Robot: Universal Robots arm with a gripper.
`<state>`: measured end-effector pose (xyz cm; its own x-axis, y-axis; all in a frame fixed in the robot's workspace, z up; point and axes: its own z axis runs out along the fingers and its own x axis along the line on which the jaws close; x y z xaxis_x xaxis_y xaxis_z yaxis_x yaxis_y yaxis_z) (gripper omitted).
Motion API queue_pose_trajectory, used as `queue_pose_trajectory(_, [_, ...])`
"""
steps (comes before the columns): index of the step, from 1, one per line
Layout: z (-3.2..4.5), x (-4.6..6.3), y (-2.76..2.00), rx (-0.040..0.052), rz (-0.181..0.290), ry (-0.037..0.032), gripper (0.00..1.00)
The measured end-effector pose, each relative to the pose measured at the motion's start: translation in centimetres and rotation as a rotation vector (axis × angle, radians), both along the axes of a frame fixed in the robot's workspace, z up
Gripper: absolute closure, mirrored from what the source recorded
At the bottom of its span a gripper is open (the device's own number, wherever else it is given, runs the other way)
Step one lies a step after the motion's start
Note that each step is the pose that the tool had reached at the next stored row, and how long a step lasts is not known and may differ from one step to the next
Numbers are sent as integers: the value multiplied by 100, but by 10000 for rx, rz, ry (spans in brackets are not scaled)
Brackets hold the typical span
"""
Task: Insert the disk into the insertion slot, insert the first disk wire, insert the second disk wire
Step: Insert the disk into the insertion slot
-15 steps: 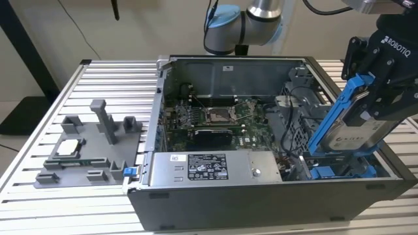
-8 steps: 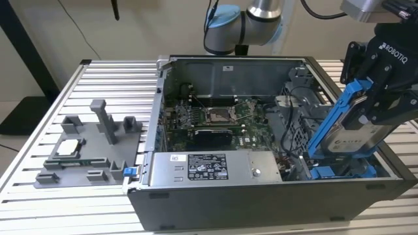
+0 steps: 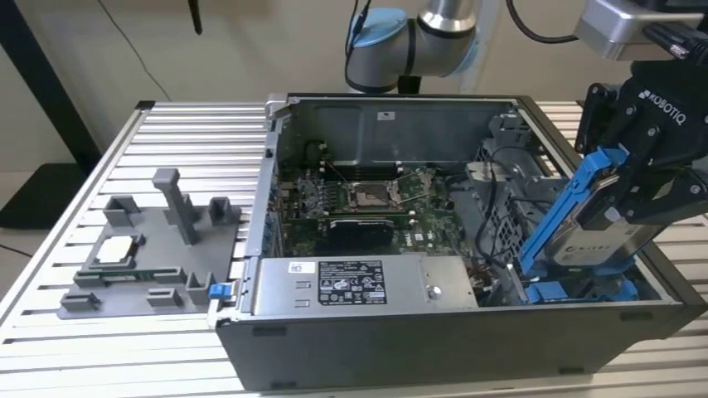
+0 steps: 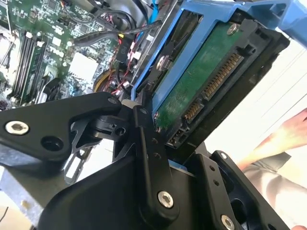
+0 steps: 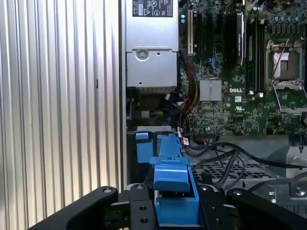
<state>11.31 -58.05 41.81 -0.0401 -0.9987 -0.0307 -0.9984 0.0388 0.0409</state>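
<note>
- A white printed label shows on the disk point(image 3: 589, 239). It is too small to read here.
- The power supply point(image 3: 354, 283), at 6 o'clock in the exterior view, has a dark printed label and a small white sticker.
- The gripper point(image 3: 626, 211) bears white lettering on its black body, at 2 o'clock in the exterior view.
- The arm point(image 3: 412, 37) comes in at 2 o'clock. The gripper hangs over the 3 o'clock end of the open case point(image 3: 443, 336).
- The jaws pinch the disk by its flat faces, inside its blue carrier point(image 3: 566, 195).
- In the second wrist view a black finger point(image 4: 149, 158) lies against the disk point(image 4: 201, 81), whose green board and connector pins face the camera.
- In the first wrist view the carrier point(image 5: 173, 184) sits between the gripper point(image 5: 175, 212) fingers.
- The disk stands steeply tilted, its top leaning toward 1 o'clock. Its lower end is down at the slot point(image 3: 578, 292) with its blue rails, at 4 o'clock. It does not lie flat in the slot.
- The motherboard point(image 3: 366, 199) lies at the case's centre.
- A person's hand point(image 4: 288, 132) shows beyond the disk in the second wrist view.
- A grey fixture point(image 3: 149, 249) sits on the table point(image 3: 66, 348) at 9 o'clock.
</note>
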Motion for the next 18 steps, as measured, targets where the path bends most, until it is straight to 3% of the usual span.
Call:
queue_pose_trajectory(6, [-77, 1, -13, 49, 0, 0, 100])
queue_pose_trajectory(12, [-151, 1, -14, 242, 0, -1, 100])
queue_pose_trajectory(18, [-259, 1, -13, 318, 0, -1, 100])
